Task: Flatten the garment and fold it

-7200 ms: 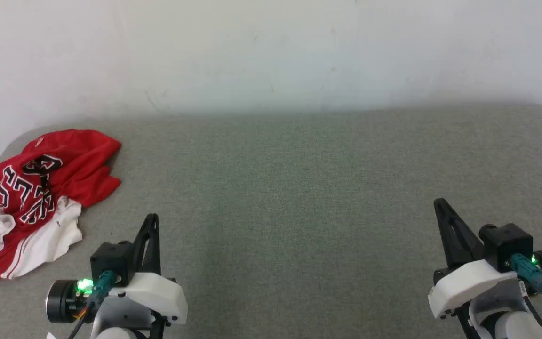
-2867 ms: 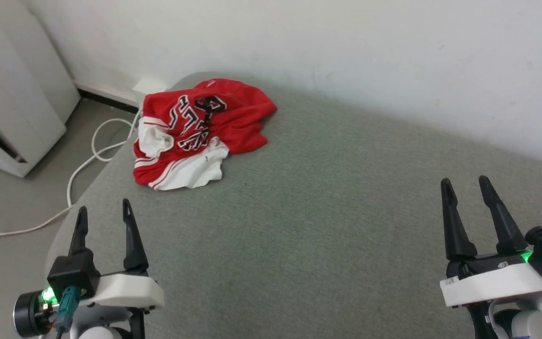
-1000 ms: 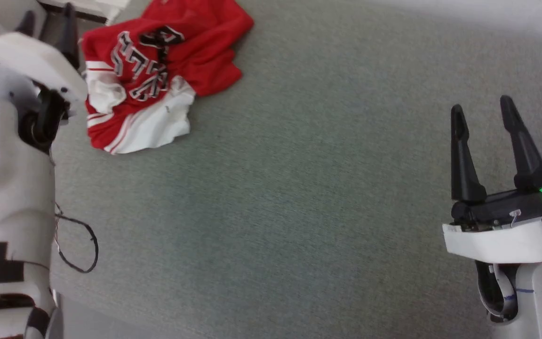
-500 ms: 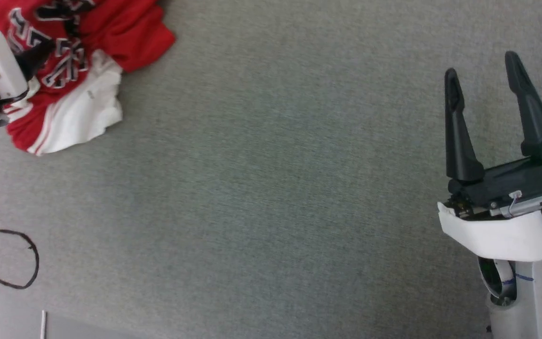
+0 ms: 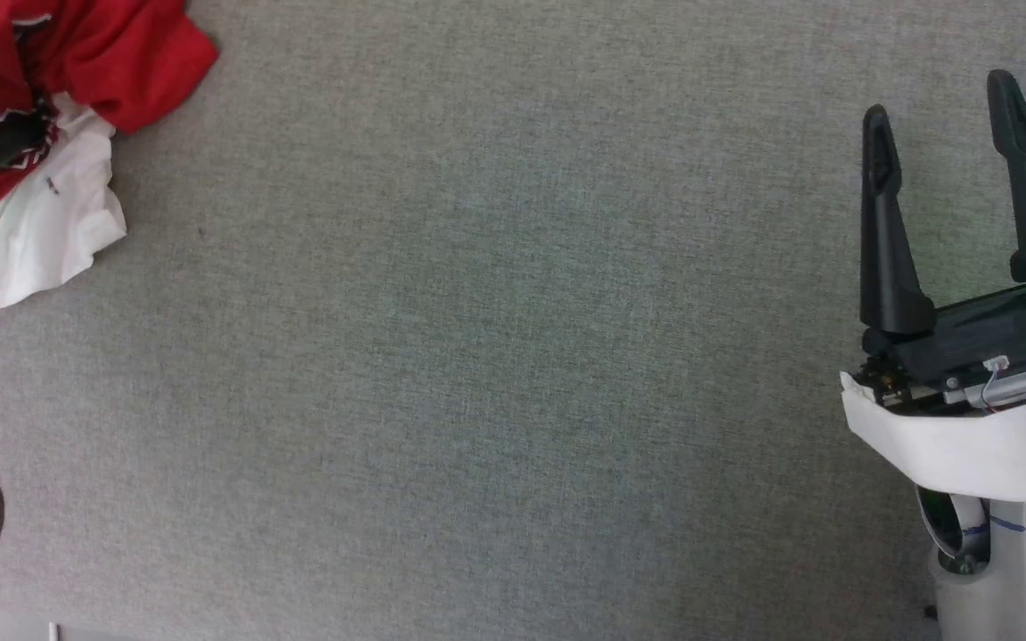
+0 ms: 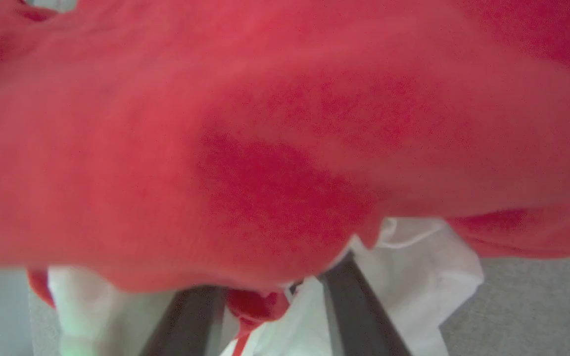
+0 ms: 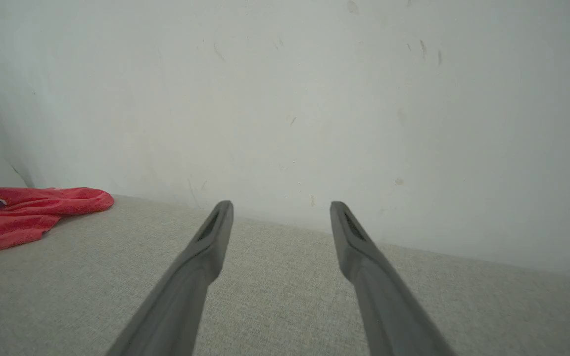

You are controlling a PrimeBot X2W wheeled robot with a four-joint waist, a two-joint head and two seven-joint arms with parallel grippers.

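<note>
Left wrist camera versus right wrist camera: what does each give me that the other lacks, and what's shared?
Left wrist view: the left gripper, fingers apart, tips buried under the crumpled red jersey T-shirt with white sleeves. Right wrist view: the right gripper open and empty, pointing at a white wall. Both: the T-shirt and the grey fabric surface.

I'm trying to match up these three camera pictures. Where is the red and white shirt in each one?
Head view: the garment lies crumpled in the top left corner, cut by the edge.
Left wrist view: the garment, very close and blurred, spreads across the top and middle.
Right wrist view: the garment is a small red heap at the left edge.
Shared landmark: the grey fabric surface under it.
</note>
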